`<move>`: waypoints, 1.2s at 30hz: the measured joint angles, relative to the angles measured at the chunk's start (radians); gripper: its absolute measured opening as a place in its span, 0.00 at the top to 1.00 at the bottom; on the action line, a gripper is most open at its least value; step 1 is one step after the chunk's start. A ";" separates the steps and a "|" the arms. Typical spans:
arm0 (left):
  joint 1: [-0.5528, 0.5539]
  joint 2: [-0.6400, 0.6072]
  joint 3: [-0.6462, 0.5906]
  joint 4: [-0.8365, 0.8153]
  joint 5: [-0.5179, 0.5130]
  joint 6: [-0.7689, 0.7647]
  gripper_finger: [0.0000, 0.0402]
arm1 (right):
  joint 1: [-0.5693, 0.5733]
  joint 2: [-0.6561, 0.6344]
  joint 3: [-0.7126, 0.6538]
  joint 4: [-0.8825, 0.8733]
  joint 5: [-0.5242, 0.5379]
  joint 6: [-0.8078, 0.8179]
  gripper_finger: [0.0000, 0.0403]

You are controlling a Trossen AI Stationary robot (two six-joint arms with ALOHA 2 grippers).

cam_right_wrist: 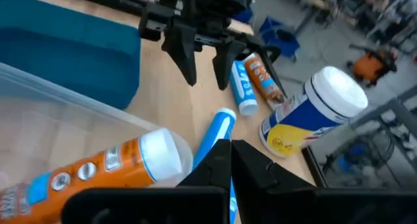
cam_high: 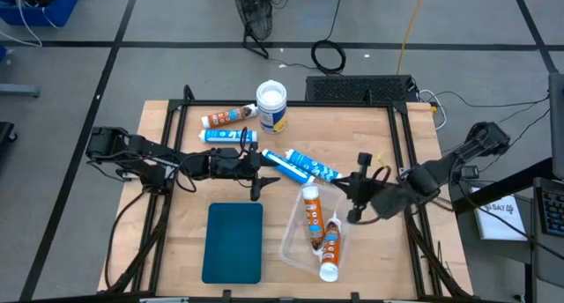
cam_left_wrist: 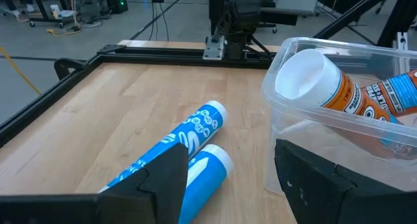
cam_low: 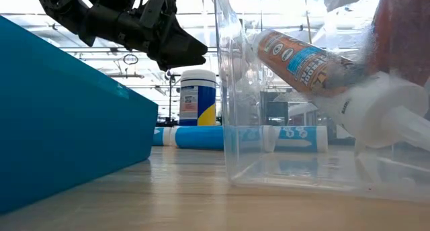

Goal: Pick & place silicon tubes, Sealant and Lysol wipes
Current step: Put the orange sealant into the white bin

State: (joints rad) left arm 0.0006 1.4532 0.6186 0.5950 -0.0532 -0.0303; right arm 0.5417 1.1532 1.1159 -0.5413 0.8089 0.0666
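Observation:
Two blue-and-white tubes [cam_high: 301, 166] lie side by side on the table's middle; they also show in the left wrist view [cam_left_wrist: 195, 142]. My left gripper [cam_high: 263, 166] hangs open above their left end [cam_left_wrist: 229, 152], touching nothing. My right gripper [cam_high: 345, 190] is shut and empty [cam_right_wrist: 229, 146] near the clear bin's [cam_high: 295, 241] far right corner. Two orange tubes [cam_high: 313, 217] lie in that bin. The Lysol wipes [cam_high: 271, 107] stand upright at the far edge, with an orange tube [cam_high: 227, 118] and a blue tube [cam_high: 227, 136] lying to their left.
A teal tray [cam_high: 233, 241] lies at the near left, beside the clear bin. A black frame [cam_high: 401, 136] borders the table. Bare wood shows at the near right and the far right [cam_high: 370, 127].

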 joint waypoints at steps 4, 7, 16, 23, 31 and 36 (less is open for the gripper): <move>0.000 0.000 0.000 0.000 0.000 0.000 0.43 | -0.034 -0.141 -0.213 0.248 -0.003 -0.124 1.00; 0.000 0.000 0.000 0.000 0.000 0.000 0.43 | -0.089 -0.234 -0.371 0.475 -0.060 -0.194 1.00; -0.003 0.000 0.000 0.058 0.004 -0.097 0.43 | -0.176 -0.311 -0.735 1.175 -0.330 -0.340 1.00; -0.003 0.000 0.000 0.027 0.001 -0.097 0.43 | -0.176 -0.302 -0.845 1.371 -0.417 -0.423 0.97; 0.012 -0.052 0.098 -0.312 -0.003 -0.075 0.43 | -0.176 -0.303 -0.902 1.392 -0.392 -0.449 0.65; 0.077 -0.063 0.441 -1.052 -0.225 -0.007 0.43 | -0.179 -0.302 -0.960 1.393 -0.393 -0.395 0.45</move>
State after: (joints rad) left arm 0.0771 1.3897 1.0593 -0.4568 -0.2784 -0.0372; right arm 0.3628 0.8516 0.1560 0.8517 0.4156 -0.3281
